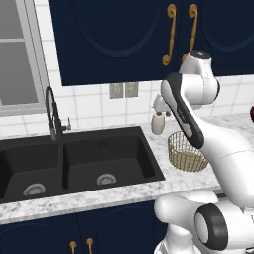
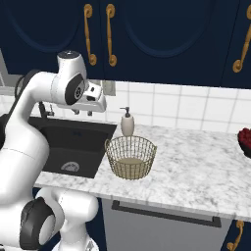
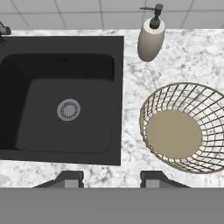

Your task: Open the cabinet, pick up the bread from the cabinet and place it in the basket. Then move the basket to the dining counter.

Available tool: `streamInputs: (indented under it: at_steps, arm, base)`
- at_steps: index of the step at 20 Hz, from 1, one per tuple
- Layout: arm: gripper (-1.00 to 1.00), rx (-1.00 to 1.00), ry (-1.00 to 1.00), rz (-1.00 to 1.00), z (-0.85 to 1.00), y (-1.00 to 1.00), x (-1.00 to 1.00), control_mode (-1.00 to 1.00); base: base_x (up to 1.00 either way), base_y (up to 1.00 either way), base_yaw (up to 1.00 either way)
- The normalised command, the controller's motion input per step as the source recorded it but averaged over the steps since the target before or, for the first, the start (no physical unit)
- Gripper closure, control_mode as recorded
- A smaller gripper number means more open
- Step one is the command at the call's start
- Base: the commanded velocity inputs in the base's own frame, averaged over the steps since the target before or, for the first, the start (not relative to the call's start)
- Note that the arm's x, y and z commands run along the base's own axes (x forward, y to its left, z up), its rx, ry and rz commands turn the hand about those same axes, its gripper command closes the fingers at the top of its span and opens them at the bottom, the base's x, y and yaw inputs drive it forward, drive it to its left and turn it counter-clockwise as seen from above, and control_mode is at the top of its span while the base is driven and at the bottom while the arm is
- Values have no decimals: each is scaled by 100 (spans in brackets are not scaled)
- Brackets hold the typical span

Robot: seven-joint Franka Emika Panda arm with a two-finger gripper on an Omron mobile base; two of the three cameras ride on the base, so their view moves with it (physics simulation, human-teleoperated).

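Marble worktop, basket beside sink

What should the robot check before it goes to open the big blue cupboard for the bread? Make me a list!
1. Cabinet doors shut, so opening comes first: ok.
2. Brass handles free, nothing in front of them: ok.
3. Gripper holds nothing, fingers apart: ok.
4. Gripper near a handle: not ok, it hangs low over the worktop by the sink.
5. Basket upright and with nothing in it, ready for bread: ok.
6. Soap bottle stands just behind the basket; whether it blocks the arm: cannot tell.
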Motion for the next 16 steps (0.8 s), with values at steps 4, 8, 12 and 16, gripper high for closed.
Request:
streamInputs:
  at_steps: [4,8,12,16]
  arm:
    - [-100,0,0,-2,0,-8,3,-100]
    - [-100,-2,-24,-4,32,-24,0,-100]
    - [-100,-12,-32,0,72,-21,-8,-100]
    - [-100,-5,-27,-3,97,-25,-9,-100]
  base:
    - [0,0,0]
    - [0,0,0]
    - [0,0,0]
    - [0,0,0]
